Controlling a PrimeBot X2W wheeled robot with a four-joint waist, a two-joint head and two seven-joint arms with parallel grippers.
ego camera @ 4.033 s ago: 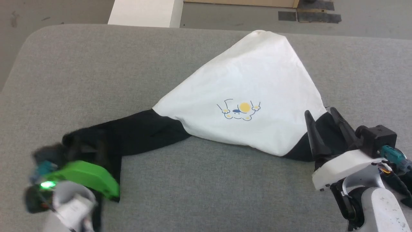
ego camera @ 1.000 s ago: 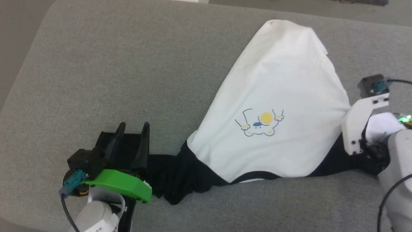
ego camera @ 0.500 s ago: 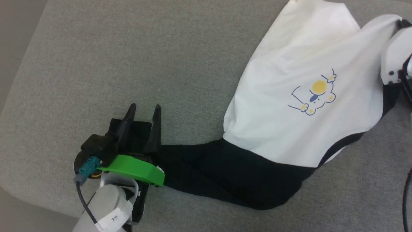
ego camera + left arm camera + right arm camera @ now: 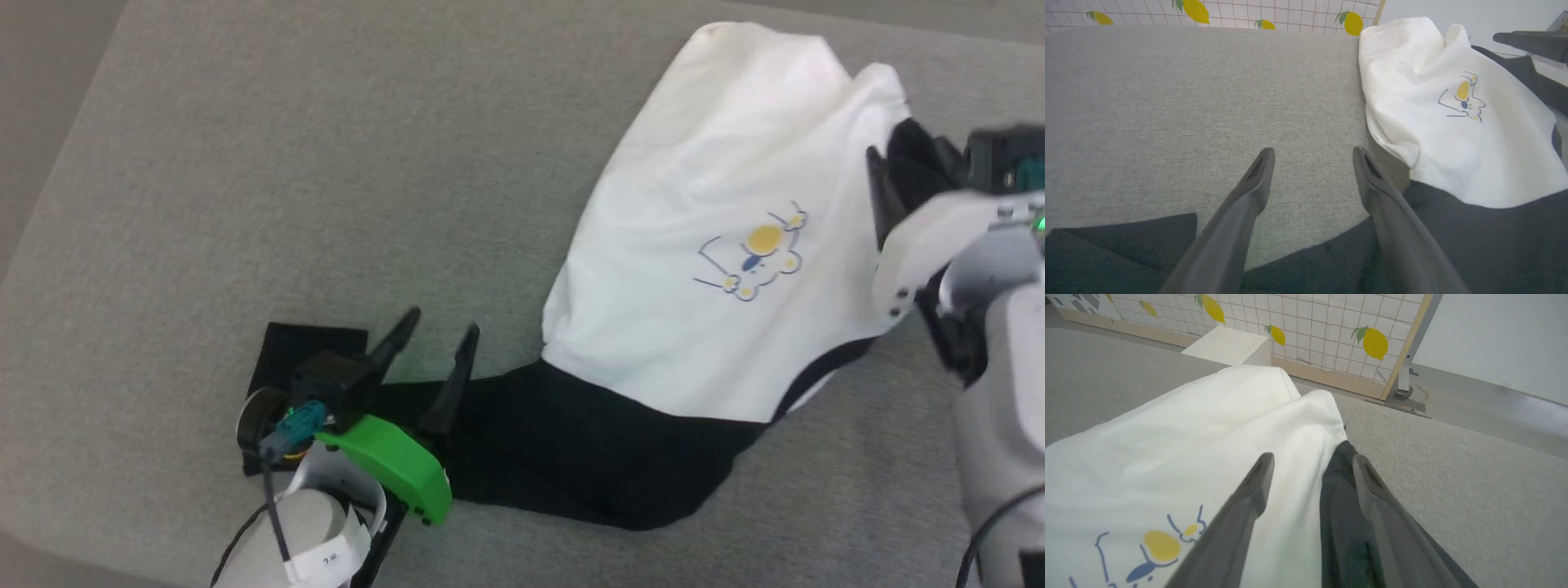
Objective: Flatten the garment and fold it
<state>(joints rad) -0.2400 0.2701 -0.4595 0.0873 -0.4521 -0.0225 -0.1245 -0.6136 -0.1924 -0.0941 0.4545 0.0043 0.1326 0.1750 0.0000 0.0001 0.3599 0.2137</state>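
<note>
The garment (image 4: 718, 188) lies on the grey table, white body up, with the yellow-and-blue graphic (image 4: 755, 253) showing. Its left black sleeve (image 4: 588, 441) stretches toward the lower left and ends in a flat cuff (image 4: 302, 343). My left gripper (image 4: 442, 322) is open just above that sleeve, with bare table between its fingertips (image 4: 1312, 155). My right gripper (image 4: 906, 151) is at the shirt's right edge. It is open (image 4: 1312, 457), with white cloth (image 4: 1188, 428) and the right black sleeve (image 4: 1339, 486) lying between its fingers.
The grey padded table (image 4: 326, 163) has a rounded edge (image 4: 49, 204) on the left. Beyond the far edge stand a white box (image 4: 1229, 345) and a tiled wall with lemon prints (image 4: 1372, 339). Bare table surface stretches left of the shirt.
The head camera has shifted. My right gripper carried the right sleeve up along the shirt's right side, and its fingers now stand apart. My left gripper moved right, off the cuff.
</note>
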